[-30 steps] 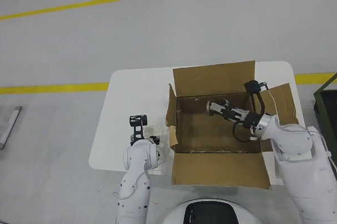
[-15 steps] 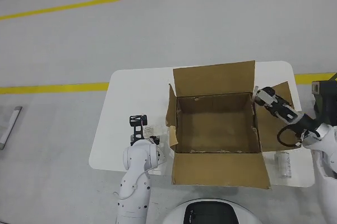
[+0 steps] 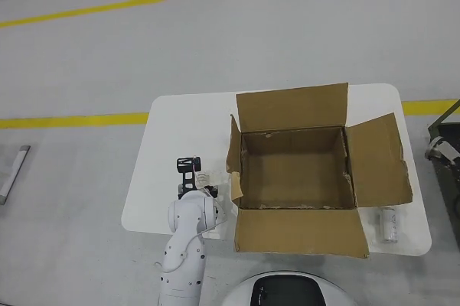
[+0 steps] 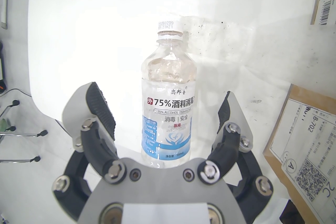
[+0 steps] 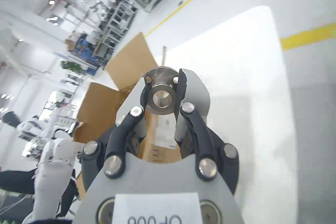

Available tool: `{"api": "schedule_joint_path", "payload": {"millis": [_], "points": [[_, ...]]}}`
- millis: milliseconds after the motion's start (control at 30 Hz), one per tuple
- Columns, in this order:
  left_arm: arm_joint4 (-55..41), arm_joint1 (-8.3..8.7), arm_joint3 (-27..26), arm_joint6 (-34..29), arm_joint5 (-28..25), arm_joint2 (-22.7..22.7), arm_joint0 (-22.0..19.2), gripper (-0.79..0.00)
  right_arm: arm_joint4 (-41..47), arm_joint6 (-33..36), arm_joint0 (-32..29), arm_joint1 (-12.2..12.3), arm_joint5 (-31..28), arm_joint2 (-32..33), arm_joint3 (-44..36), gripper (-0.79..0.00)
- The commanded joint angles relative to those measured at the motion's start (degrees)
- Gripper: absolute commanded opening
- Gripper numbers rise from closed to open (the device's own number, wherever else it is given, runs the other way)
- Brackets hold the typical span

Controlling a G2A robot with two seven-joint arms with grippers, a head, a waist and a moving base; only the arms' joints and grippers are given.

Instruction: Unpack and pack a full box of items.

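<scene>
Where the desk [image 3: 185, 122] meets its near left edge, I find the left end effector [image 4: 162, 93] spread wide. Its fingers [image 4: 101, 101] stand either side of a clear bottle [image 4: 168, 93], with a gap on each side. The bottle has a white cap and a blue-and-white label, and its cap points away from the wrist. Just to the right, the cardboard box [image 3: 291, 107] sits mid-desk with three flaps folded out and the left one upright. A white can [image 3: 388, 225] lies on the desk near the right flap, towards the near right corner. The right end effector [image 5: 163, 78] is beyond the desk's right side, clamped on a metal flanged sleeve [image 5: 160, 99].
</scene>
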Motion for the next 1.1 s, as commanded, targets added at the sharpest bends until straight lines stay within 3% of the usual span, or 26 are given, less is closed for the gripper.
{"api": "schedule_joint_path", "payload": {"millis": [0,333,467,800,1067], "points": [[0.0,0.0,0.0,0.0,0.0,0.0,0.0,0.0,-6.1,1.0,-1.1,0.3,4.5,0.0,-0.8,-0.785],[0.0,0.0,0.0,0.0,0.0,0.0,0.0,0.0,-38.8,7.8,2.2,2.0,18.2,-12.7,0.9,-0.785],[0.0,0.0,0.0,0.0,0.0,0.0,0.0,0.0,-47.2,12.5,5.2,2.4,22.1,-16.8,2.4,-0.785],[0.0,0.0,0.0,0.0,0.0,0.0,0.0,0.0,-52.3,24.3,8.6,3.0,24.2,-20.4,6.3,-0.785],[0.0,0.0,0.0,0.0,0.0,0.0,0.0,0.0,-52.0,27.4,9.0,3.0,24.1,-22.7,7.4,-0.785]]}}
